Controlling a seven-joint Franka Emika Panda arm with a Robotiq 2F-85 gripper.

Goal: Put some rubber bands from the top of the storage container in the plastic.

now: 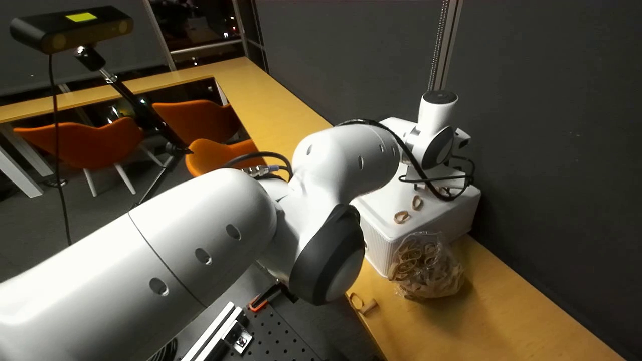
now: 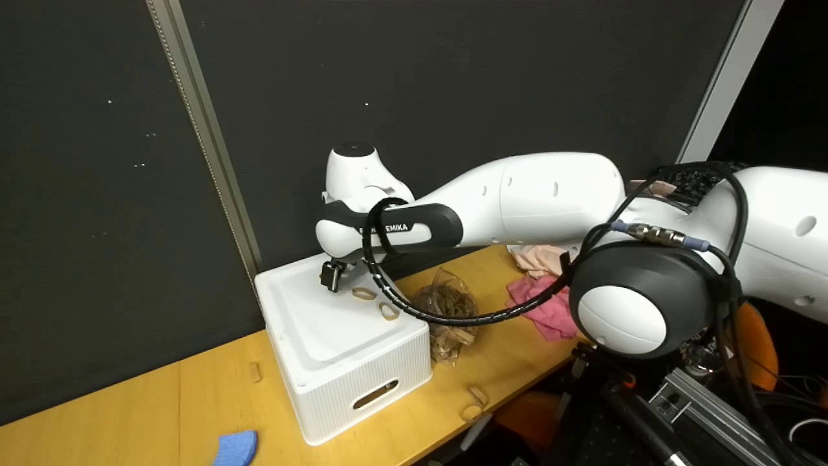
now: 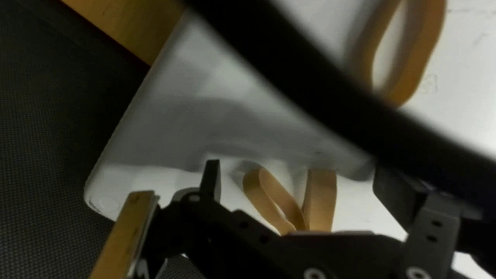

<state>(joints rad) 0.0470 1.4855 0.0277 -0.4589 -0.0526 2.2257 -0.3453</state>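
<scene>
White and close to the lens, the Franka Emika Panda arm fills the near left and arches over the wooden table, probably so that its wrist can work from above. Beyond it at far left, a black stereo camera is mounted high, presumably to watch the work. Further right, two stray rubber bands lie near the table's edge and seem no part of the job as worded. Next stands the white ribbed storage container, its flat lid acting as a raised shelf: two loose rubber bands lie there toward the near end. Close beside it sits the clear plastic bag, bulging with more bands, likely put there to keep the carry short; whether it touches the container, or whether its mouth gapes, I cannot tell. Over the far part of the lid is the Robotiq gripper. Its jaws stand wide apart in the wrist view, and seen between them are a tan loop and, to its right, a flat strip, one band or two I cannot tell. They look set astride so that closing would pinch rather than push. Rightward, a black cable slants across, hiding part of a further rubber band, perhaps one of that pair; its slack presumably frees the wrist to turn
</scene>
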